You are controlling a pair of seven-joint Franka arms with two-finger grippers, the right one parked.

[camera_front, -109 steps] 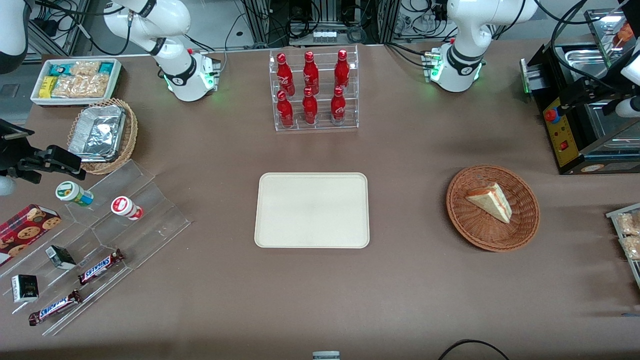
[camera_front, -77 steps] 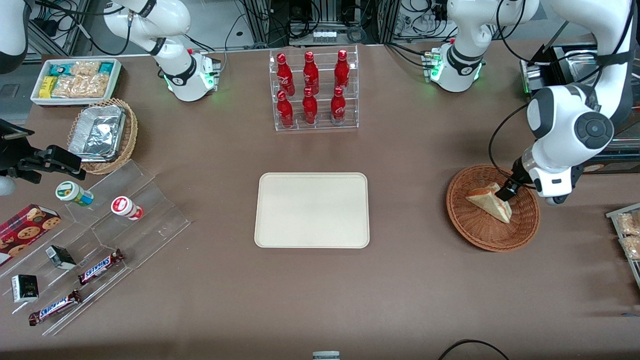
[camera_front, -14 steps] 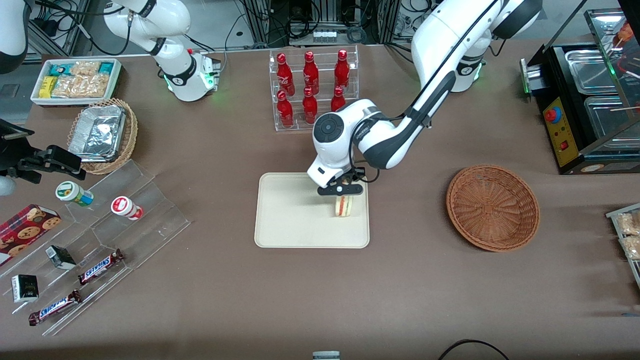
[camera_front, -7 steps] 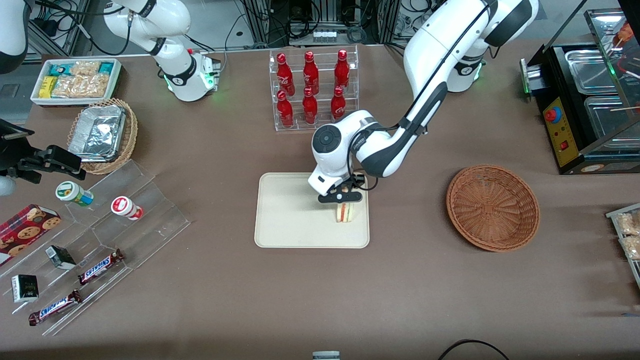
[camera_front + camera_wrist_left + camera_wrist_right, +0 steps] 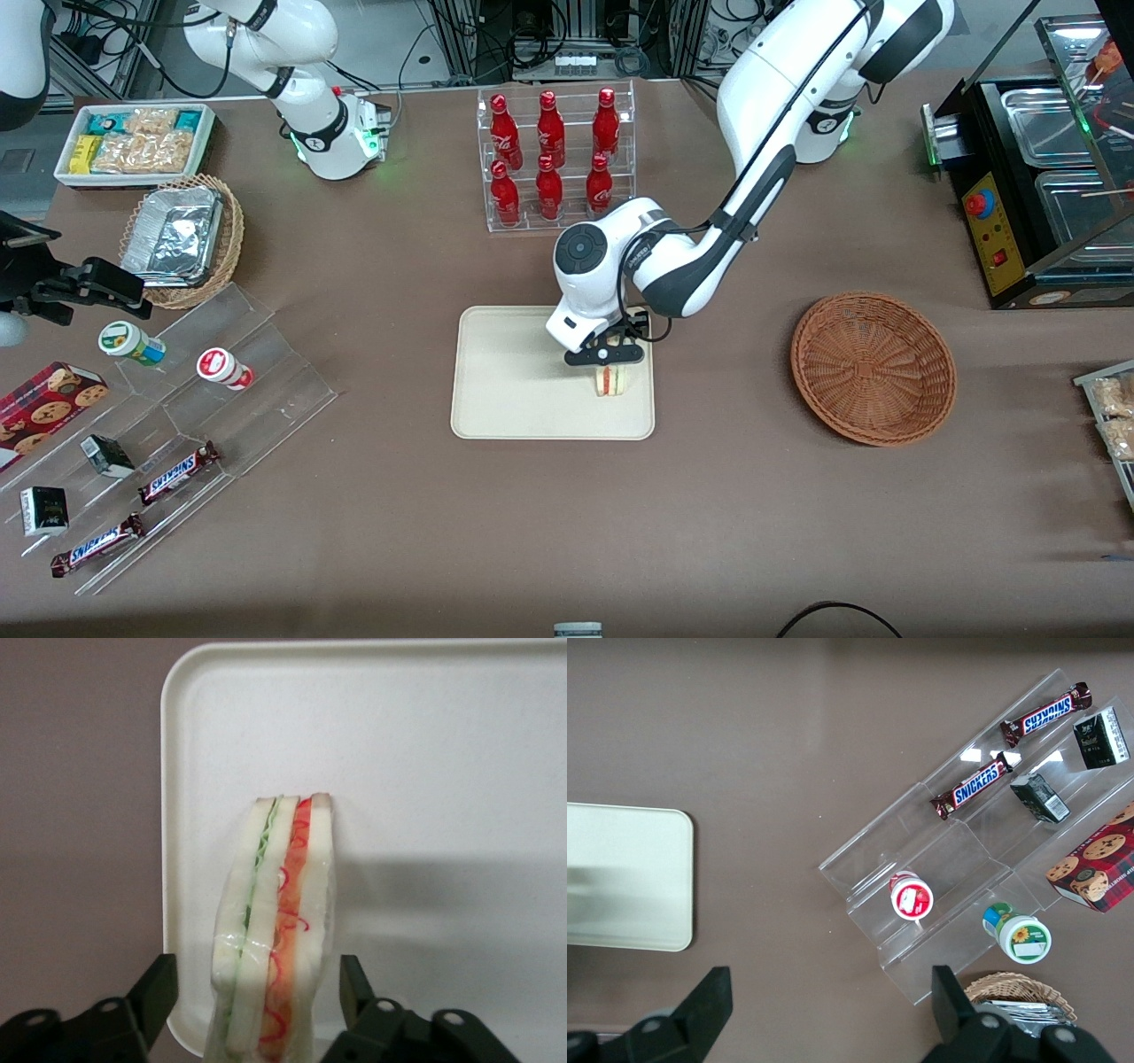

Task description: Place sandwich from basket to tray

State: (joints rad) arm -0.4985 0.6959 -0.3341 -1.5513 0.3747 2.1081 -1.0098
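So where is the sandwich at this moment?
The sandwich stands on its edge on the tray, near the tray's rim toward the basket, between the spread fingers of the left gripper.

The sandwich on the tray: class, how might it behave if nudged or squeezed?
The sandwich stands on its narrow edge on the tray, so it may tip. Its bread bows, so it is probably soft. The open pincer straddles it.

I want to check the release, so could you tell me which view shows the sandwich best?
The left wrist view: the sandwich stands on edge on the tray, between the open gripper fingers, clear of both. The front view shows it small; the right wrist view misses it.
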